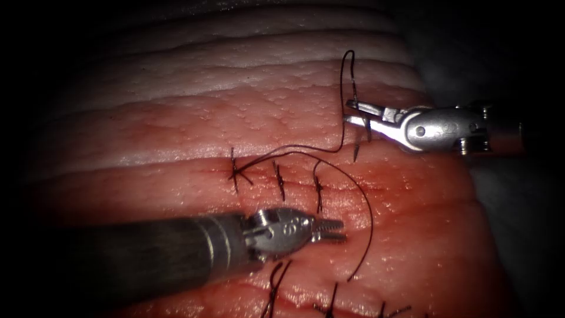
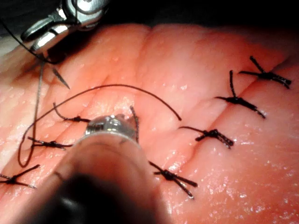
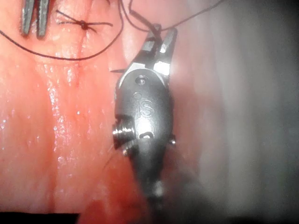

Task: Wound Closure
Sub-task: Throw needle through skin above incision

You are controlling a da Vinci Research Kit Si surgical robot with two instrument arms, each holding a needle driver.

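i'm working at a surgical practice bench: a slab of layered tissue (image 1: 247, 112) fills the centre of the frame under a spot of light, dark surroundings at every edge.

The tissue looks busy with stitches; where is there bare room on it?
Bare: the pale tissue above the cut, left of the right hand, which grips the needle. Crowded: the stitches with looping thread, around the left hand, which holds nothing.
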